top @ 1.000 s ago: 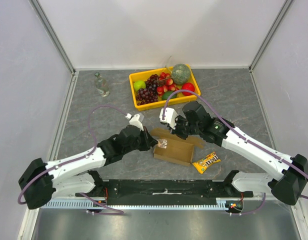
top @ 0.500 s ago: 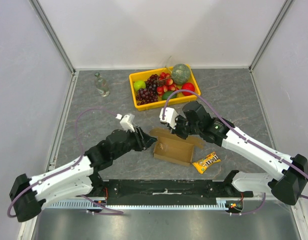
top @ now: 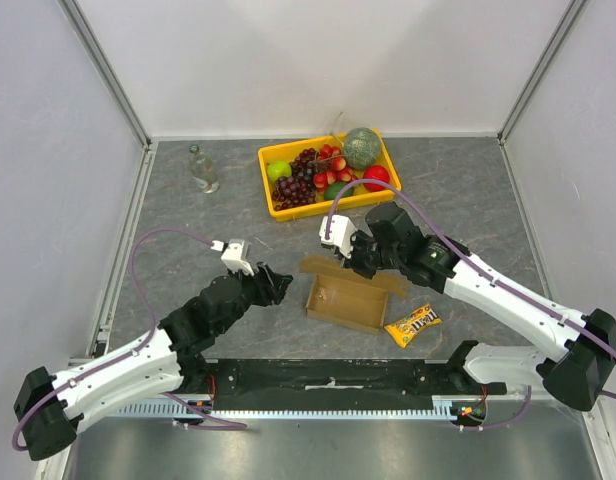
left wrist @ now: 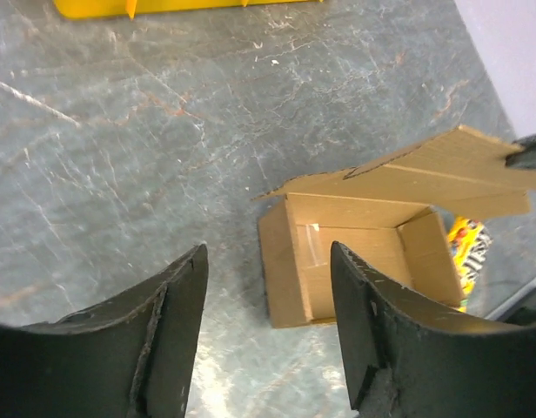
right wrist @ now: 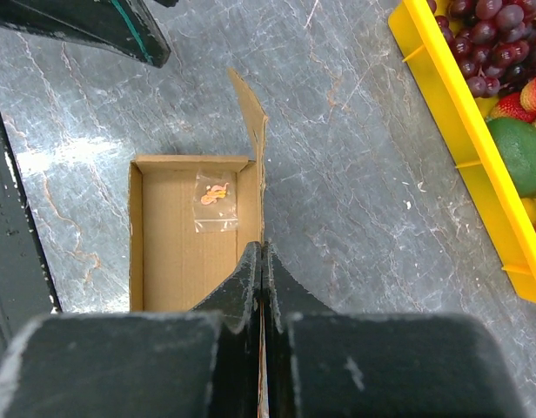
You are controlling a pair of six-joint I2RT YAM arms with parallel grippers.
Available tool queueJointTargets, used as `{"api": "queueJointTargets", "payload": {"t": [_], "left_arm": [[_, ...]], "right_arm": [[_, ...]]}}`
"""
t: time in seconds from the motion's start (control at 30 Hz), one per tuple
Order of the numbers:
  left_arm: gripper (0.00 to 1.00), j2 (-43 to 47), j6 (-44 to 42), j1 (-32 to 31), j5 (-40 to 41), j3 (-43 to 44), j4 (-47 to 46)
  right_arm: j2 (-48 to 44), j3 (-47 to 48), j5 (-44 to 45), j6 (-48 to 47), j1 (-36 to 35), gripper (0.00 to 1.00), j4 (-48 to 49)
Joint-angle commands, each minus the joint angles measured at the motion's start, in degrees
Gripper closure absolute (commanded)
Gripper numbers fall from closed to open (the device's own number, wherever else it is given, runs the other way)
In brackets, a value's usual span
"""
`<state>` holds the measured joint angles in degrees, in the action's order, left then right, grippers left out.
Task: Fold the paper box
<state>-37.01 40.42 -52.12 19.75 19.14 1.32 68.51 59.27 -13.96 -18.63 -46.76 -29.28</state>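
From above, your left gripper (top: 278, 285) has pulled back from the paper box (top: 346, 298), which sits open-topped by the middle of the desk's (top: 188, 230) near edge. Left wrist: its fingers (left wrist: 172, 305) are spread and empty. Right wrist: the right gripper (right wrist: 263, 248) pinches the lid flap (right wrist: 251, 117); closing remains to do.

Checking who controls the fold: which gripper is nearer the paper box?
Right. The right gripper is shut on the paper box at its far flap; the left gripper hangs open off its left end.
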Motion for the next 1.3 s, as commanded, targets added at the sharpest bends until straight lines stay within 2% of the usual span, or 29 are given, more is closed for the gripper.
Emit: {"api": "queueJointTargets", "payload": {"t": [0.0,0.13,0.27,0.37,0.53,0.6,0.83,0.97,1.27], "left_arm": [[0.34,0.71,-19.04,0.17,-1.27,-2.60,-13.60],[0.29,0.72,-29.85,0.61,-7.95,-4.63,-20.12],[0.28,-0.77,-35.67,1.84,-15.16,-5.25,-24.52],[0.28,-3.32,-37.26,4.47,-21.92,-4.64,-25.40],[0.29,-9.29,-36.12,12.20,-35.81,-4.46,-28.82],[0.30,-10.70,-35.77,14.93,-39.07,-4.46,-30.23],[0.30,-16.76,-37.61,16.52,-46.54,-1.74,-33.58],[0.35,-20.72,-38.23,16.44,-50.59,0.46,-32.62],[0.52,-21.17,-36.65,16.43,-46.91,-0.24,-32.53]], "right_arm": [[-0.83,1.20,-2.30,0.35,-0.17,1.00,1.24],[-0.57,1.73,-2.92,0.26,-0.17,1.00,1.33],[-0.66,2.17,-3.71,0.09,-0.17,1.00,1.07],[-0.48,2.78,-4.24,0.09,-0.17,1.00,0.80],[-0.75,3.66,-4.85,-0.26,-0.17,1.00,-0.08],[-0.92,3.84,-5.20,-0.26,-0.08,1.00,-0.17],[-0.48,4.28,-5.99,-0.26,-0.17,1.00,-0.43],[-0.31,4.46,-6.00,-0.26,-0.17,1.00,-0.43],[-0.04,4.37,-5.64,-0.44,-0.17,1.00,-0.52]]}}
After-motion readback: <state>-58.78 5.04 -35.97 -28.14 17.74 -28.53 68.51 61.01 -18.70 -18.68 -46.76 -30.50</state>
